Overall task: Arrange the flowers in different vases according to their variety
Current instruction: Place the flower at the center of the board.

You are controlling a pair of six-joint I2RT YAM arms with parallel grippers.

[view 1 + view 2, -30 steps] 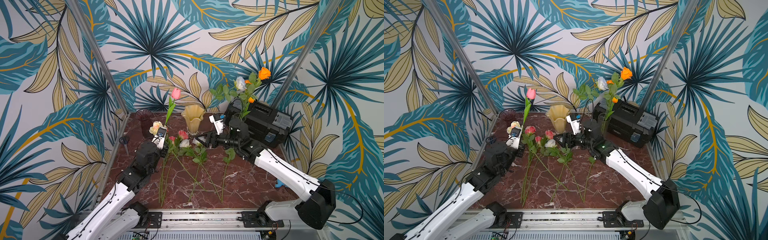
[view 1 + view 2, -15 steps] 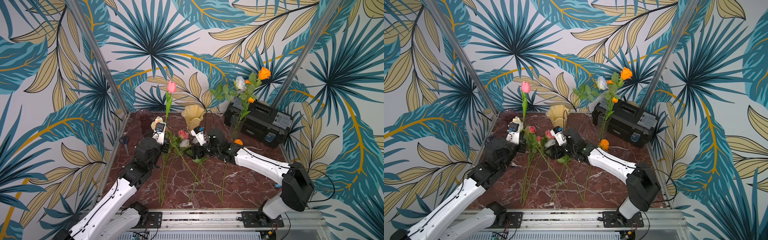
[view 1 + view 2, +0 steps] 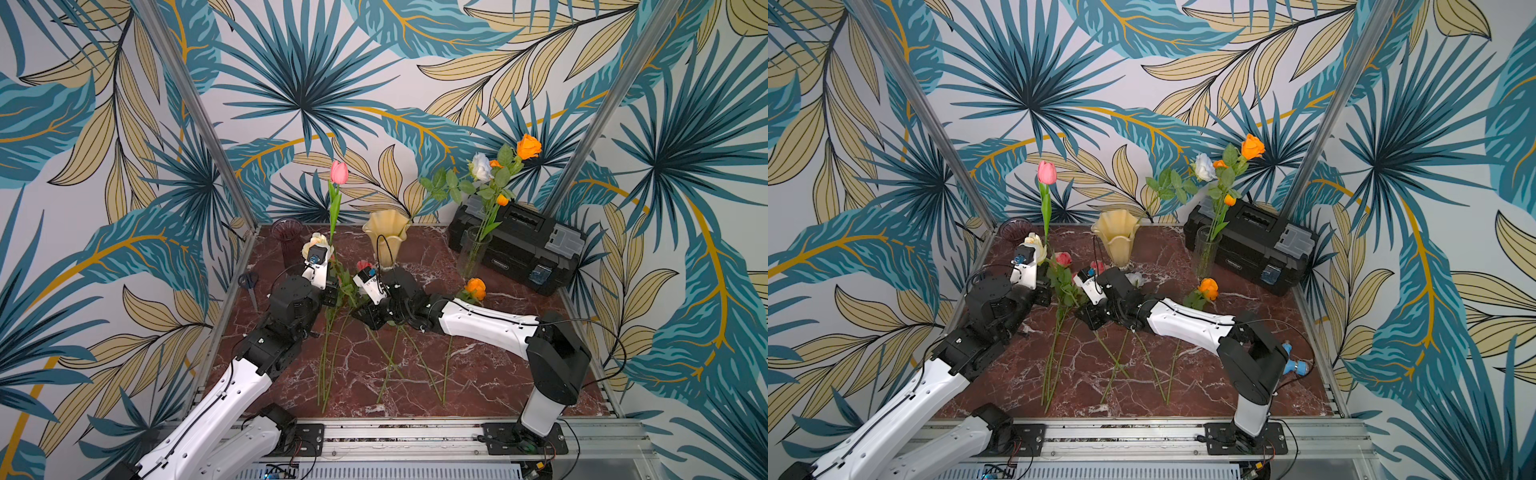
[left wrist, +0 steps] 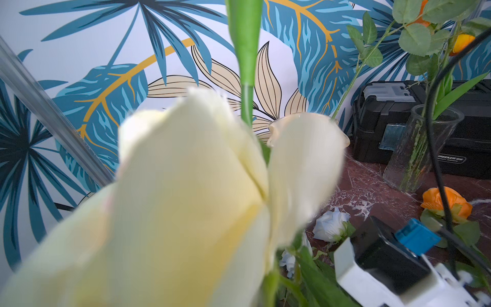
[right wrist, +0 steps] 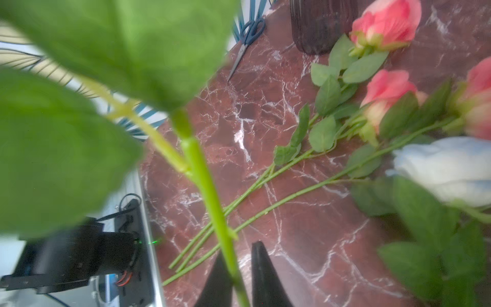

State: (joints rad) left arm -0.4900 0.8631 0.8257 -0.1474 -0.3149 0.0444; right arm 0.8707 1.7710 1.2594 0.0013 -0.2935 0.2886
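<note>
Left gripper [image 3: 330, 293]: you will find it over the left rear of the table [image 3: 490, 382], its fingers pressed together on the stem of a pink tulip [image 3: 339, 172] that stands upright above it. The left wrist view does not show you the fingers themselves, because a cream rose head [image 4: 172, 199] fills that frame.

Right gripper [image 5: 239, 251]: it sits low over the loose stems at mid-table, with its fingers pinching a leafy green stem [image 5: 210, 191]. You cannot see that stem's flower head.

Vases:
- The purple vase [image 3: 288, 241] stands in the left rear corner.
- The cream-yellow vase [image 3: 386, 237] stands at rear centre, and a leafy stem rises from it toward the tall white rose [image 3: 481, 166].
- The clear vase [image 3: 473, 253] stands just in front of the black toolbox [image 3: 523, 245] and holds the orange roses [image 3: 528, 146].

Lying on the table:
- A loose orange rose [image 3: 475, 289] lies near the clear vase.
- The pink roses [image 5: 385, 24] and a fallen white rose [image 5: 446, 167] lie beside each other near the right gripper.
- The scissors [image 3: 249, 282] lie at the left edge.
</note>
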